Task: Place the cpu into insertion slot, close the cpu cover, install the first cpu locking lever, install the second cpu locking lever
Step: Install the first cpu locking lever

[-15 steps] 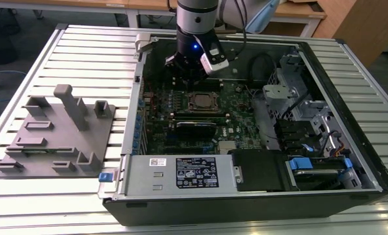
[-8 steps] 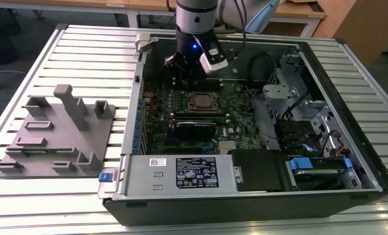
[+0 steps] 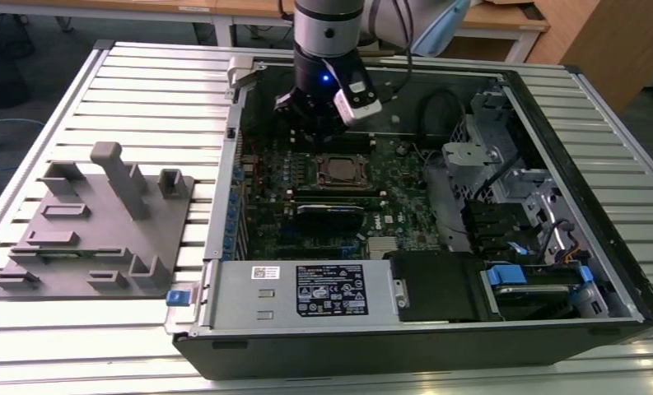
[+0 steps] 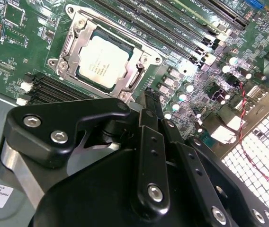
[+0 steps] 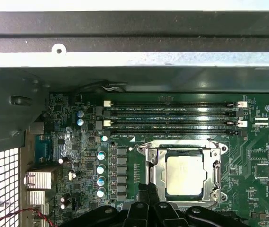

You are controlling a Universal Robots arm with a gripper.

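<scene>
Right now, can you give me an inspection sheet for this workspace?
Surface: slatted metal table, carrying an open computer case.
Job's things: cpu sits in the insertion slot; cpu cover lies flat over it; lever state unclear.
Clutter: grey fixture block on the table, at the exterior view's left.
Grippers: gripper shut, holding nothing, hovering beside the slot.
Cables: thin red wires near the case's perforated wall; black cables inside.
Surroundings: wooden furniture behind the table.
</scene>
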